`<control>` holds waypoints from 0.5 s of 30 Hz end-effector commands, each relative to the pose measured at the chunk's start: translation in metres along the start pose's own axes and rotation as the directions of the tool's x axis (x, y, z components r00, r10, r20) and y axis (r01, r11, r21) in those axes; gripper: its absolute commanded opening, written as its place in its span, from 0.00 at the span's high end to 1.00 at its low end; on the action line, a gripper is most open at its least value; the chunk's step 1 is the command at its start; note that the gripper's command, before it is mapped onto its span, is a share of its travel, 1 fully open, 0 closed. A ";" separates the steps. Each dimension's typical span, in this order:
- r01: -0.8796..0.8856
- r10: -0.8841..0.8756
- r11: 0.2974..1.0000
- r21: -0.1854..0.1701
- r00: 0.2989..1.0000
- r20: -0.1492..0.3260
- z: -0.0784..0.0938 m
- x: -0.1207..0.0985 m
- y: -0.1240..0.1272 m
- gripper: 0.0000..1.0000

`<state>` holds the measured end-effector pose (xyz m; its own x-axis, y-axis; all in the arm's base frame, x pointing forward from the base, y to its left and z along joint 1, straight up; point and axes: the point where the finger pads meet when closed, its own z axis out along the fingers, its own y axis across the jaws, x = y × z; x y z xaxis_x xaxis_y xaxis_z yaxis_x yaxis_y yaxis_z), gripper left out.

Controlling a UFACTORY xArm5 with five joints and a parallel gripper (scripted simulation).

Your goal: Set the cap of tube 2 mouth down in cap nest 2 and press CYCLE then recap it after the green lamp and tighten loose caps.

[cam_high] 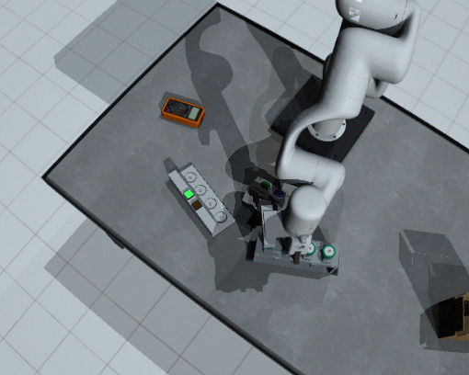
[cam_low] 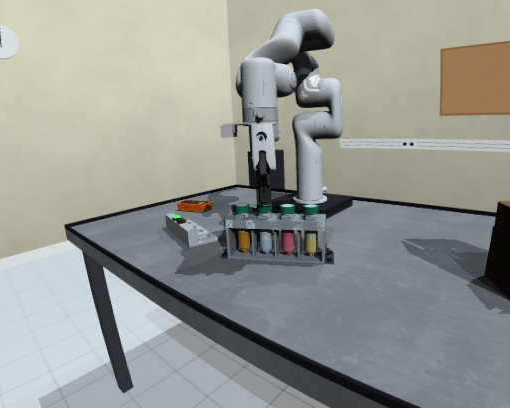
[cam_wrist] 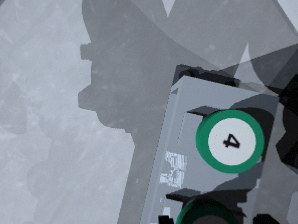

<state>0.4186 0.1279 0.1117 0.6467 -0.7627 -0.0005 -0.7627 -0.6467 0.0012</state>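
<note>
The decapping station (cam_low: 275, 232) holds four tubes, and each tube carries a green cap. In the wrist view, cap 4 (cam_wrist: 230, 141) is in full view and the rim of cap 3 (cam_wrist: 209, 215) shows at the bottom edge. My gripper (cam_low: 264, 199) points straight down over cap 3 (cam_low: 265, 209), with its fingertips just above it or at its rim. The fingers stand half open and hold nothing. From above, the gripper (cam_high: 292, 250) hides caps 3 and 4, and caps 2 (cam_high: 310, 249) and 1 (cam_high: 329, 251) show. The cap tray (cam_high: 200, 199) has empty nests and its green lamp (cam_high: 188, 194) is lit.
The key housing, with the green key (cam_high: 265, 185) and the blue key (cam_high: 279, 193), stands between the station and the arm's base. An orange multimeter (cam_high: 183, 111) lies at the far side. A cardboard box (cam_high: 463, 317) stands near the table's corner.
</note>
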 end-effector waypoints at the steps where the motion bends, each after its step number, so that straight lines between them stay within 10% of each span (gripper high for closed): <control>1: 0.000 0.000 1.000 0.005 1.000 -0.002 0.008 0.001 -0.002 0.54; 15: 0.000 0.000 1.000 0.005 1.000 -0.002 0.011 0.001 -0.002 0.54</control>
<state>0.4186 0.1279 0.1003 0.6466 -0.7628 -0.0008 -0.7628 -0.6466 0.0019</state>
